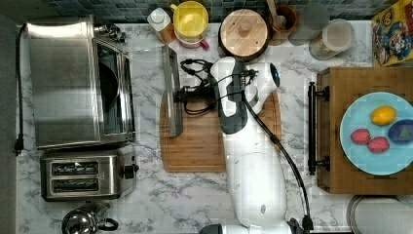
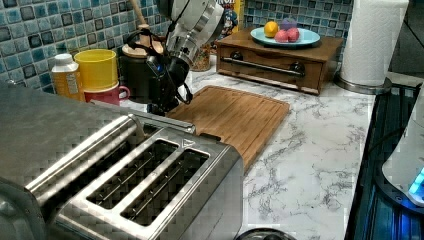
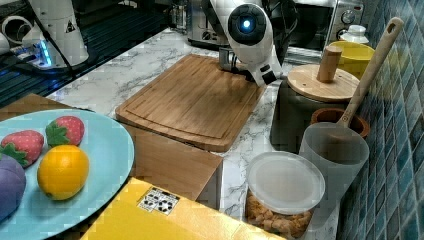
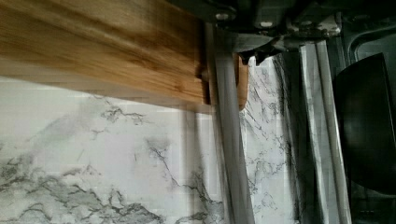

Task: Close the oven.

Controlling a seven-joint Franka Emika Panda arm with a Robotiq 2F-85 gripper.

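Writing we can't read anywhere. We count one oven [image 1: 78, 80], door down, at the top view's left, one gripper [image 1: 181, 94] at its handle [image 1: 172, 92]; grip unclear.

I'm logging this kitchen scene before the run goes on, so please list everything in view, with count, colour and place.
oven: 1, steel, top view's left, glass door folded open
toaster: 1, steel, two slots, below the oven in the top view
cutting board: 1, wood, centre
drawer box: 1, wood, top view's right
plate: 1, light blue, on the box, holding fruit
yellow cup: 1, by the tiled wall
lidded pot: 1, dark, wooden lid
cereal box: 1, yellow, top view's upper right
gripper: 1, black, at the door's handle
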